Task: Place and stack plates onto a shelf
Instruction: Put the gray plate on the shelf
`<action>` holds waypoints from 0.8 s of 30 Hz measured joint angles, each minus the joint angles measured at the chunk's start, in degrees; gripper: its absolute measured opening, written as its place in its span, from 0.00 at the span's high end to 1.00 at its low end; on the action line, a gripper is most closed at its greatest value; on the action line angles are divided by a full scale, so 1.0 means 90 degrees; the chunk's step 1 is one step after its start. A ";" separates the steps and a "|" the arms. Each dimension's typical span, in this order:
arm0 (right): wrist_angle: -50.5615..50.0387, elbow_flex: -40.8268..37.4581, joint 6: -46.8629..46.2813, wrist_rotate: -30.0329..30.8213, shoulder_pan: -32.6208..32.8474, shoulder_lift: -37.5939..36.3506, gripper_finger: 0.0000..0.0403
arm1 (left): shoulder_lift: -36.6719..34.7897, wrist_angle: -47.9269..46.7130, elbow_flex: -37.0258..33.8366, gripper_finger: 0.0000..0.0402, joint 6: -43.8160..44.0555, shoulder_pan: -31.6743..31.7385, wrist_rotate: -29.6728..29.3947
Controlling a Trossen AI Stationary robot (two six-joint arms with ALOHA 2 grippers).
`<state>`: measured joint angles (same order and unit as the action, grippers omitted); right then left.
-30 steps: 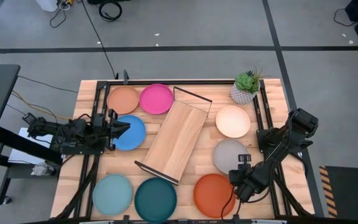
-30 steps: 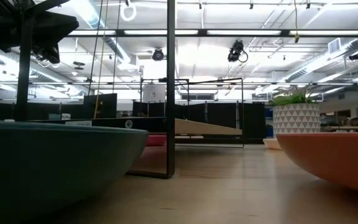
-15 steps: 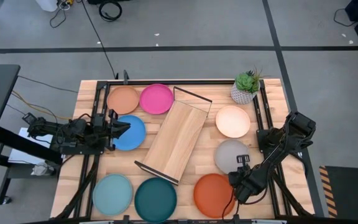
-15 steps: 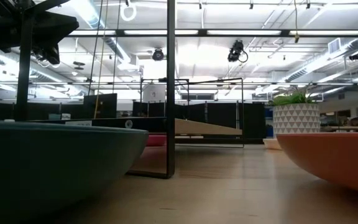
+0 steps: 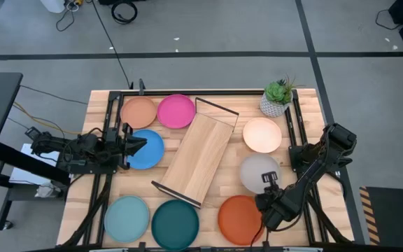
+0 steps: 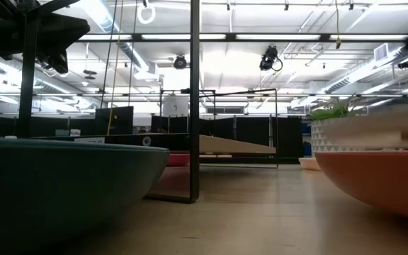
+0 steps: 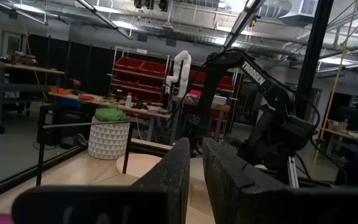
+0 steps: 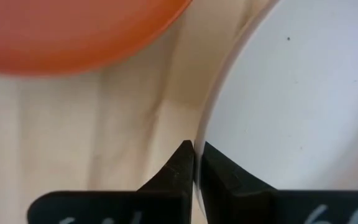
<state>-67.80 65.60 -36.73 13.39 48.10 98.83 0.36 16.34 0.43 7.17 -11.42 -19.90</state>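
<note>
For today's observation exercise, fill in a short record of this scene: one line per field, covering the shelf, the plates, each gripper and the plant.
shelf: light wood board lying aslant mid-table, nothing on it
plates on table: peach, magenta, blue, cream-pink, light teal, dark teal, orange-red
grey plate: tilted, one edge lifted
right gripper: shut on the grey plate's rim, beside the orange-red plate
left gripper: at the blue plate's edge, fingers close together
potted plant: far right corner
</note>
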 joint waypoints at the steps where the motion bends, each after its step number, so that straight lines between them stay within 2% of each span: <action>1: -0.0096 0.0105 0.0169 0.0178 -0.0051 -0.0003 0.96 | -0.0002 0.0000 0.0002 0.87 0.0040 0.0000 0.0000; 6: -0.0180 0.0262 0.1335 0.0986 -0.0471 -0.0005 0.95 | 0.0000 0.0000 0.0002 0.87 0.0438 -0.0002 0.0000; 11: 0.0266 0.0261 0.2856 0.1517 -0.1153 -0.0005 0.94 | 0.0000 0.0000 0.0002 0.87 0.1348 -0.0002 -0.0082; 18: 0.1601 0.0261 0.5301 0.1554 -0.2280 -0.0005 0.94 | 0.0000 0.0000 0.0002 0.87 0.1635 -0.0002 -0.0107; 24: 0.2557 0.0260 0.6766 0.1381 -0.3244 -0.0005 0.94 | 0.0000 0.0000 0.0002 0.87 0.1632 -0.0001 -0.0102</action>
<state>-44.78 67.94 24.17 25.82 18.90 98.78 0.36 16.34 0.45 21.86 -11.43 -20.82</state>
